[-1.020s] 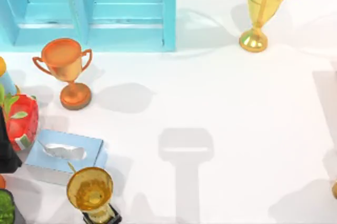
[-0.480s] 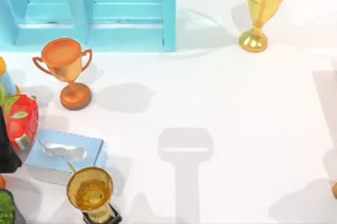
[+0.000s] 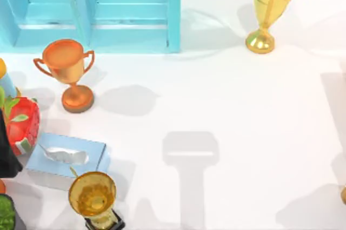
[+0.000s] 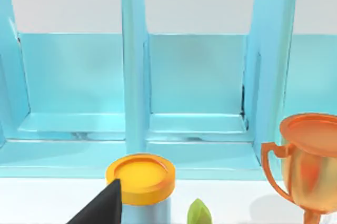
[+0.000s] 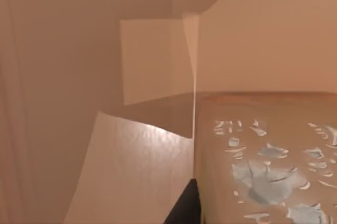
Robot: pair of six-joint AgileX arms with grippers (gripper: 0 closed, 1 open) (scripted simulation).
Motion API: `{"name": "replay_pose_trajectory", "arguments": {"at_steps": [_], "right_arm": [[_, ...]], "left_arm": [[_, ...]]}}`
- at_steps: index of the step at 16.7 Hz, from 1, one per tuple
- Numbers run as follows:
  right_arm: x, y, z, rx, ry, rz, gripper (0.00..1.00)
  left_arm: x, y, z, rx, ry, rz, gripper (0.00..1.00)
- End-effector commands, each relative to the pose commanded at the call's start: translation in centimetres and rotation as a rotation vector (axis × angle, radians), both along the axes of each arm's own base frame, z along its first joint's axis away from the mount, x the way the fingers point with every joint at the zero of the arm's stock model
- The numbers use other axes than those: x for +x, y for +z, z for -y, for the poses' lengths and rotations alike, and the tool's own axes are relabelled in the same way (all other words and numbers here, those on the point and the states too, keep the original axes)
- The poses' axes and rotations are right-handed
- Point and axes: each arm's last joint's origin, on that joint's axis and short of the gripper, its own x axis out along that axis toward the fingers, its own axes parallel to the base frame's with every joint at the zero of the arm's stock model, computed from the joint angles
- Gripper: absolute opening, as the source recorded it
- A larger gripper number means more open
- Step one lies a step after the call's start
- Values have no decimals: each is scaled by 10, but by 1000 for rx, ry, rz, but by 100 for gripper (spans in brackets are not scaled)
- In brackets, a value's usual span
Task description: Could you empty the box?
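Tissue box [image 3: 67,157] at table's 8 o'clock, tissue [image 3: 64,155] poking out: light, soft, tears easily. Pinch tuft low. Left gripper [image 3: 6,151] at 9 o'clock, right gripper [image 5: 184,207] parked; jaws: can't tell.

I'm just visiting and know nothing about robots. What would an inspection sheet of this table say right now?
Surface: white table, with shadows lying on it.
Job's things: light blue tissue box near the left edge, a white tissue sticking out of its slot.
Clutter: orange trophy; tall gold trophy at the back; gold trophy on a black base at the front; strawberry-printed red item at the left edge; orange-lidded container.
Grippers: a dark part of the left arm sits at the left edge; fingers not judged.
Cables: nothing seen.
Surroundings: light blue shelf unit at the back left.
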Motion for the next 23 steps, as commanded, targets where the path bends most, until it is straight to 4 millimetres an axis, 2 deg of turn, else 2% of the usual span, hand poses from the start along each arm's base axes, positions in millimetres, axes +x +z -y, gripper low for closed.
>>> {"name": "replay_pose_trajectory", "arguments": {"at_steps": [10,13,16,20,23], "right_arm": [[1,5,1,-3,-2,5,0],[6,28,3,-3,1,4,0],[9,59,5,2,3,-4,0],[4,108,2,4,0,-7,0],[0,130,0,-1,-1,1,0]], "left_arm": [[0,0,0,0,0,0,100],[0,0,0,0,0,0,100],[0,0,0,0,0,0,100],[0,0,0,0,0,0,100],[0,0,0,0,0,0,100]]}}
